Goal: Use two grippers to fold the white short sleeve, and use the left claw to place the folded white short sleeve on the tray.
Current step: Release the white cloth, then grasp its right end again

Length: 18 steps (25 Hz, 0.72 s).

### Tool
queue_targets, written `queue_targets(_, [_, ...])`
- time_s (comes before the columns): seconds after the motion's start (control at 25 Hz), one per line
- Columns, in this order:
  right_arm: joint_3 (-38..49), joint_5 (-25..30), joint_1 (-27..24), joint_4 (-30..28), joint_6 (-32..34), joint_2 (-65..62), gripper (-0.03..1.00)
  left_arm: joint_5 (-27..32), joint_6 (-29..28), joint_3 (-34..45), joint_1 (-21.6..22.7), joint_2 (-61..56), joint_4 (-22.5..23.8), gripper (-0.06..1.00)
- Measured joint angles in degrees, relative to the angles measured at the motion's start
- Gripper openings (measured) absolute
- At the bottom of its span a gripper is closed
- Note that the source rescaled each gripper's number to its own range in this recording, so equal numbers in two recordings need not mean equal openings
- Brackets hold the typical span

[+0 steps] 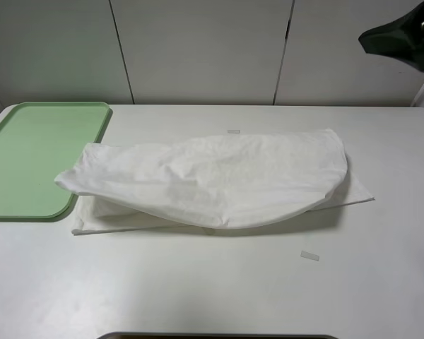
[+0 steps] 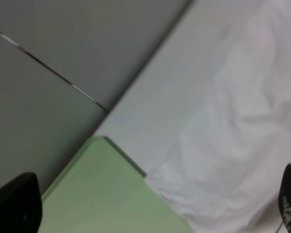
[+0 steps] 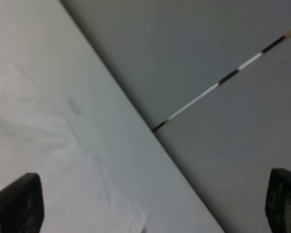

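A pale green rectangular plastic tray (image 1: 28, 155) sits left of the large white cotton T-shirt (image 1: 219, 180), which lies folded lengthwise on the white table (image 1: 198, 289) with its left corner lapping the tray's rim. High over the shirt, the left black pincer (image 2: 153, 204) and right pincer (image 3: 150, 201) both gape wide and empty, seemingly ready for another fold.

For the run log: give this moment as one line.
white short sleeve: folded over, on table, one end over tray edge | left gripper: open, empty | right gripper: open, empty
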Motion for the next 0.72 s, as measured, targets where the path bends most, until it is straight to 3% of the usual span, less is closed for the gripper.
queue_targets(0.36, [0.0, 0.0, 0.0, 4.2, 0.0, -7.6, 1.0, 3.0, -17.6, 0.0, 0.0, -20.6, -0.4, 0.97])
queue_targets(0.52, [0.0, 0.0, 0.0, 5.4, 0.3, -8.3, 1.0, 4.8, -20.1, 0.0, 0.0, -24.0, -0.5, 0.97])
queue_targets(0.72, [0.0, 0.0, 0.0, 7.4, 0.3, -8.3, 1.0, 17.0, -21.2, 0.3, 0.0, -27.7, -0.6, 0.99])
